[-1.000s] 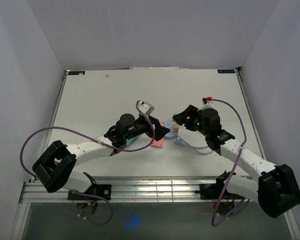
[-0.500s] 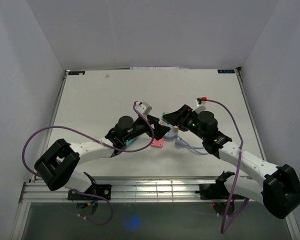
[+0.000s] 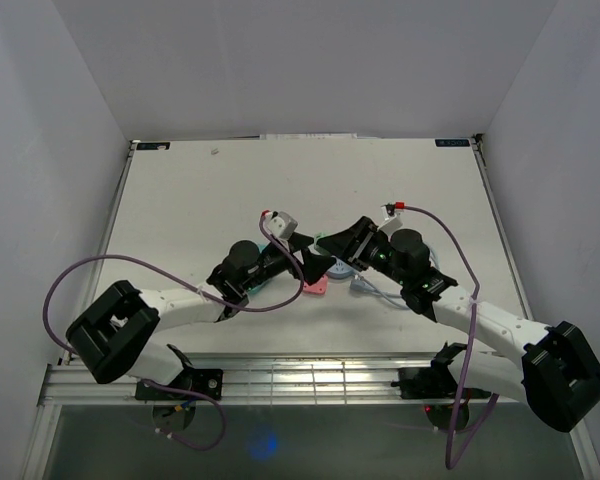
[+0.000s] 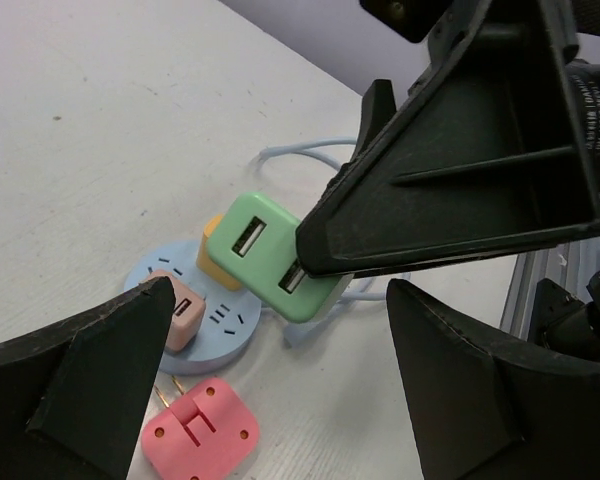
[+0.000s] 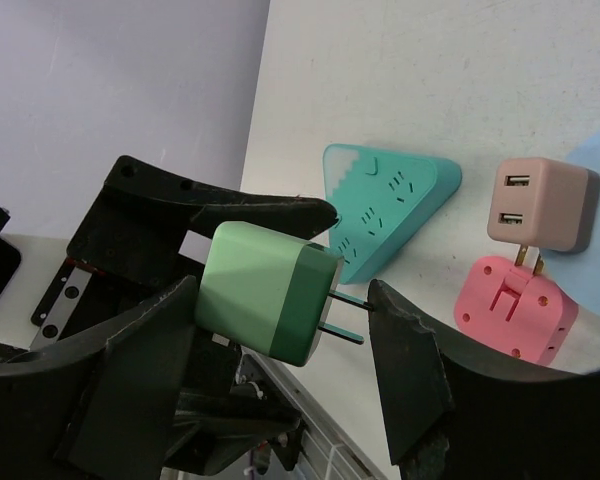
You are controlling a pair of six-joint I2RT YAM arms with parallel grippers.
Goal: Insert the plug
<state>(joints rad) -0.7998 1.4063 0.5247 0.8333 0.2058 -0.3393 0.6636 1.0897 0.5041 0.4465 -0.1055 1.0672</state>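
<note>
Right gripper (image 5: 280, 292) clamps boxy, smooth green plug (image 5: 255, 285), two thin flat prongs exposed; left gripper (image 4: 280, 288) spread wide.

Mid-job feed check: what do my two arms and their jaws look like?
Both match: the left arm and right arm have white links, bulky black joint housings and a loose purple cable looping to the wrist. The jaws are broad, black, wedge-shaped plastic plates with raised ribs.

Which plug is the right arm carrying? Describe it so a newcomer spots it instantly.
At the middle of the table, by the round blue power strip, the right gripper holds a cube-shaped plug. It is the only green one, with two USB ports and two prongs; its neighbours are pink or orange.
</note>
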